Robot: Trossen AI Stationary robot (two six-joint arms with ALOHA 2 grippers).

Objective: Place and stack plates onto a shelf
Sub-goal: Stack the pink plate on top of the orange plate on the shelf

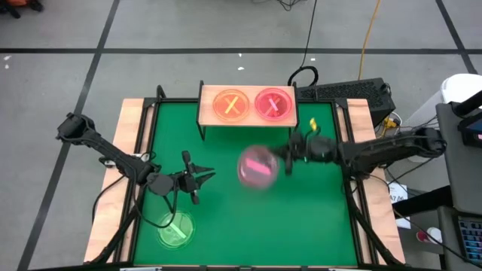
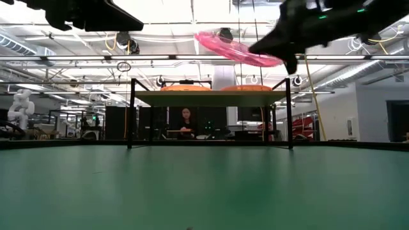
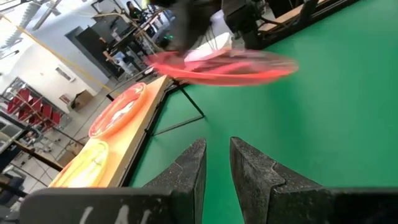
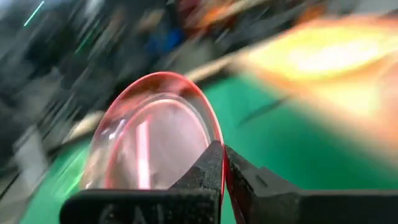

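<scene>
Two plates, orange (image 1: 231,105) and pink (image 1: 273,104), sit side by side on the shelf (image 1: 205,113) at the green worktop's (image 1: 316,226) far edge.
Right end effector (image 1: 285,159) pinches a pink plate (image 1: 257,167) aloft mid-worktop; left end effector (image 1: 208,175) hangs unclenched and empty; a green plate (image 1: 175,228) lies near the front-left corner.

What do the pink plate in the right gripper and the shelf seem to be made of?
Pink plate: likely clear tinted plastic, glossy; the background shows through it and its rim catches light. Shelf: the top looks like pale matte wood, on thin black legs, probably metal. The right gripper pinches the plate's rim.
</scene>
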